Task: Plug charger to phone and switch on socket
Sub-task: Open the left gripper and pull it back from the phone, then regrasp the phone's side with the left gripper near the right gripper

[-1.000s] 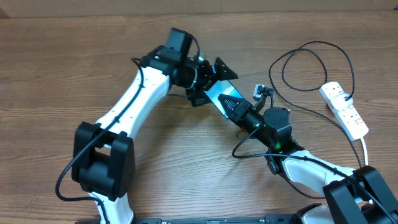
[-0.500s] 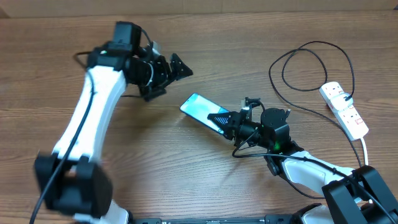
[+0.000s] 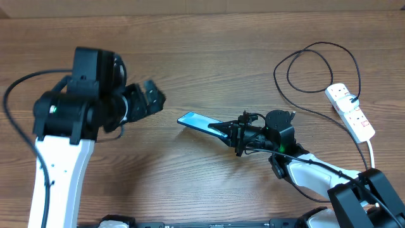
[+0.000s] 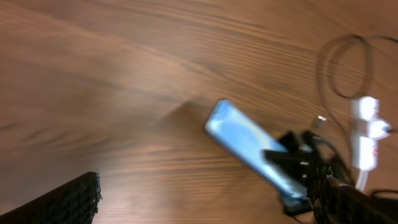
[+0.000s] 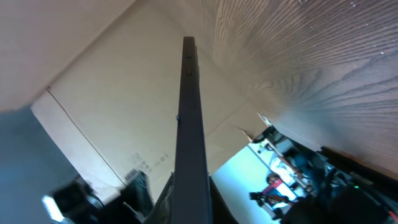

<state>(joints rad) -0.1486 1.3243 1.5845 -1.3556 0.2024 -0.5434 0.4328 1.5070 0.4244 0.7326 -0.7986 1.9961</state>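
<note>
My right gripper (image 3: 232,132) is shut on one end of the phone (image 3: 197,121) and holds it tilted on its edge, the light blue screen half turned away. In the right wrist view the phone's dark edge (image 5: 189,118) runs straight up from between my fingers (image 5: 189,202). The left wrist view shows the phone (image 4: 244,140) from afar. My left gripper (image 3: 150,100) is open and empty, well left of the phone. The charger (image 3: 314,66) loops black at the right, from the socket (image 3: 351,111) towards my right wrist. Its plug tip is hard to make out.
The socket's thick white cord (image 3: 370,152) runs down past my right arm base. The socket also shows blurred at the right edge of the left wrist view (image 4: 367,130). Bare wooden table (image 3: 190,183) lies between the arms.
My left arm has let go of the phone and swung away to the left. My right gripper has kept the phone and turned it up onto its edge.
</note>
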